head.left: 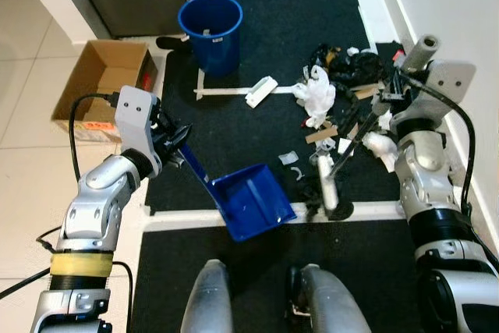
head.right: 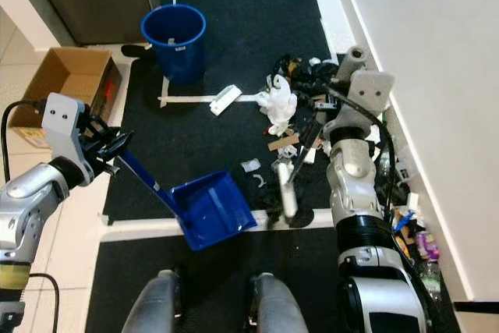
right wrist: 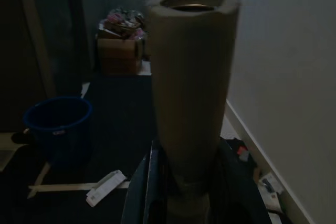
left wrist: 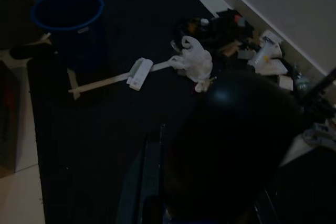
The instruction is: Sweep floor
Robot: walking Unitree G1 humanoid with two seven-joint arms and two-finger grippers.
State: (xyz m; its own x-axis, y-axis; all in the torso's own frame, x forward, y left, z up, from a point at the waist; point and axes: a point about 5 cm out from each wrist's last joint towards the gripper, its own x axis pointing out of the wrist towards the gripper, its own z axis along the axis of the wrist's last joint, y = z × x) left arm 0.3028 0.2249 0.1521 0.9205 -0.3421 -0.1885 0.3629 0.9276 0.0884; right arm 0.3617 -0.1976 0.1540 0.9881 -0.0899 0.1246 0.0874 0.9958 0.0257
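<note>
A blue dustpan (head.left: 253, 200) lies tilted on the black mat just ahead of my feet. My left gripper (head.left: 178, 146) is shut on its long blue handle. My right gripper (head.left: 396, 90) is shut on a broom. The broom's thick beige handle end (right wrist: 191, 77) rises between the fingers. Its black shaft (head.left: 360, 134) slants down to the floor near the white tape line (head.left: 366, 210). A litter pile lies along the right wall, with a white plastic bag (head.left: 318, 93), cardboard scraps (head.left: 321, 135) and dark rubbish (head.left: 343, 64). Small white bits (head.left: 288, 158) lie between the pile and the dustpan.
A blue bucket (head.left: 210, 29) stands at the left edge of the mat. An open cardboard box (head.left: 101, 83) sits on the tiles to the left. A small white box (head.left: 261, 91) rests on a tape strip. The white wall (head.left: 452, 5) runs close along the right.
</note>
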